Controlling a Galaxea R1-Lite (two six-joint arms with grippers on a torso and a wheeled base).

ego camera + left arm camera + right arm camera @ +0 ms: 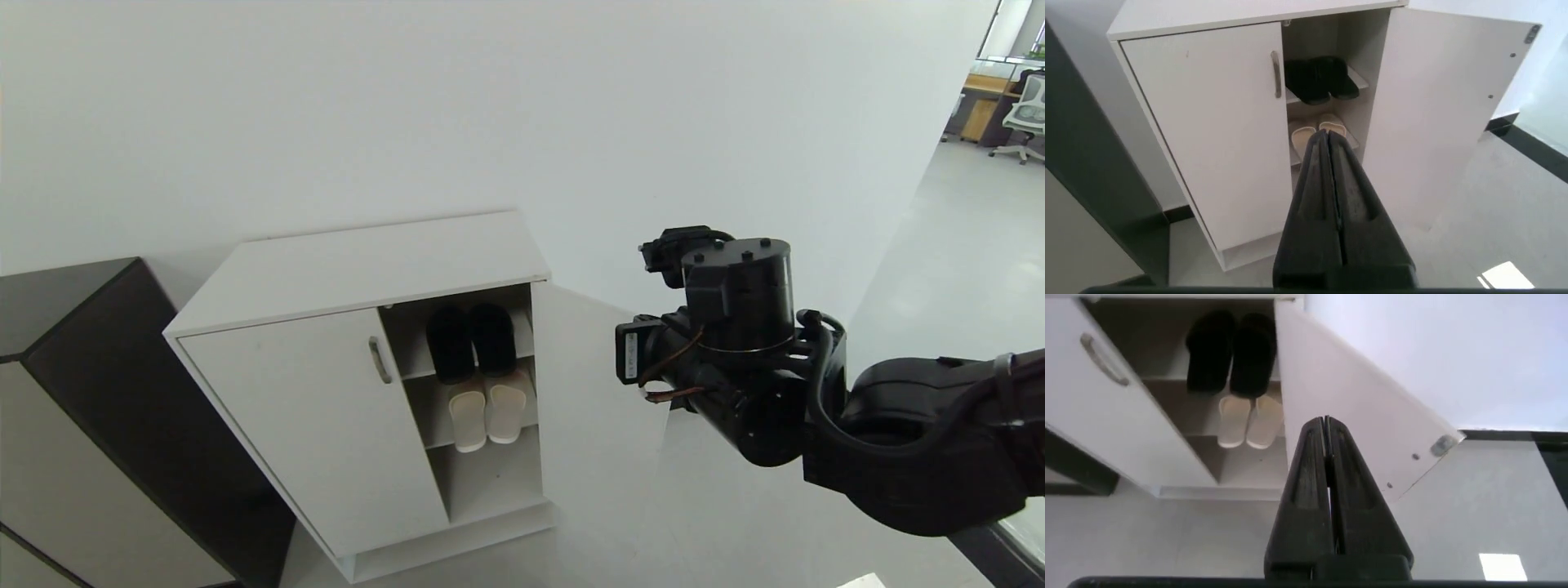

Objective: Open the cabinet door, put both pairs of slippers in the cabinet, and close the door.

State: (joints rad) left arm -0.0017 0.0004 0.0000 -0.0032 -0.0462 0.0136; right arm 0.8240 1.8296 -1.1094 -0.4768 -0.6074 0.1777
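Observation:
The white cabinet [367, 261] stands against the wall with its left door [318, 425] closed and its right door [588, 408] swung open. Black slippers [471, 341] sit on the upper shelf, and white slippers [487, 412] on the shelf below. My right arm's wrist [735, 327] hangs in front of the open door. The right gripper [1327, 423] is shut and empty, close to the open door [1355, 416], facing the black slippers [1231, 351] and white slippers [1249, 420]. The left gripper [1327, 137] is shut and empty, facing the cabinet opening, the black slippers [1323, 79] and the open door [1445, 106].
A dark cabinet [106, 367] stands right beside the white one on its left. The white wall runs behind both. Grey floor stretches to the right toward an office chair [1024, 114] and desks far off. The bottom shelf [490, 482] is bare.

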